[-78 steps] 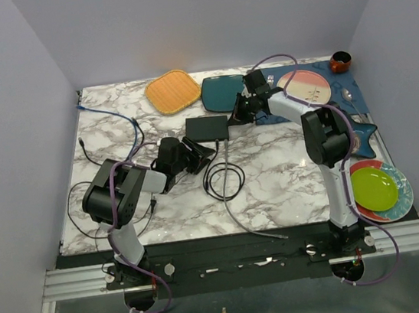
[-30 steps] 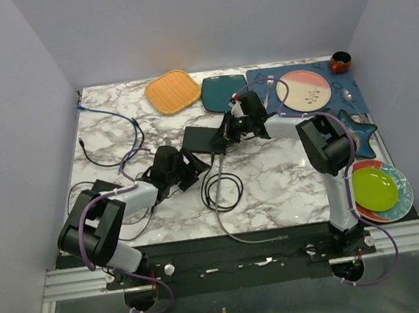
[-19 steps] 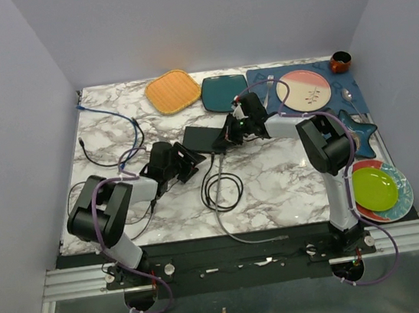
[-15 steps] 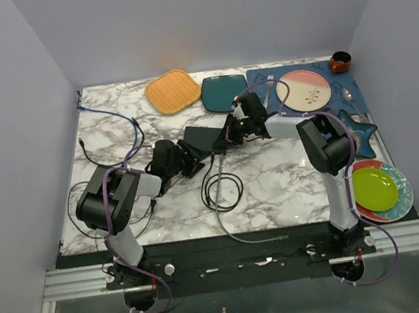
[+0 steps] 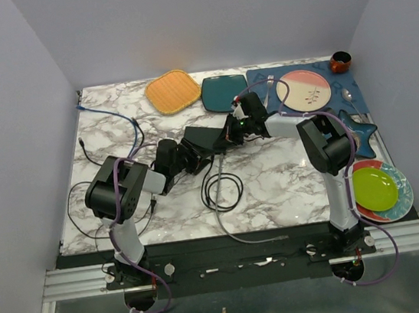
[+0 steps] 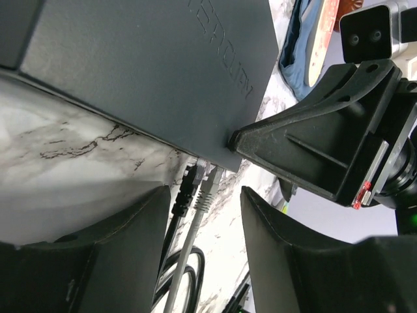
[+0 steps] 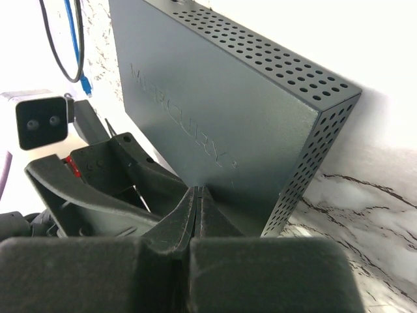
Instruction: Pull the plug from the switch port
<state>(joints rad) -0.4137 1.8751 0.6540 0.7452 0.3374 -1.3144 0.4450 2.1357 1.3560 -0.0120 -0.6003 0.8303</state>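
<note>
The switch [image 5: 201, 136] is a flat matte-black box lying mid-table; it fills the top of the left wrist view [image 6: 150, 65]. A grey plug [image 6: 210, 188] and a black plug [image 6: 186, 192] sit side by side in ports on its near edge. My left gripper [image 5: 194, 155] is open, its fingers [image 6: 124, 254] on either side of both plugs [image 6: 205, 218], with gaps showing. My right gripper [image 5: 231, 133] is shut, and its tips [image 7: 199, 193] press down on the switch's top [image 7: 215, 111] near a corner.
A grey cable [image 5: 237, 218] and a coiled black cable [image 5: 222, 189] trail toward the near edge. Behind the switch lie an orange mat [image 5: 173, 91], a teal plate [image 5: 223, 93] and a pink plate [image 5: 305, 88]. Stacked plates [image 5: 376, 188] sit right; loose cables [image 5: 103, 112] lie left.
My left gripper has slid right up to the switch's plug edge and its jaws have narrowed around the plugs. The right gripper stays pressed on the switch.
</note>
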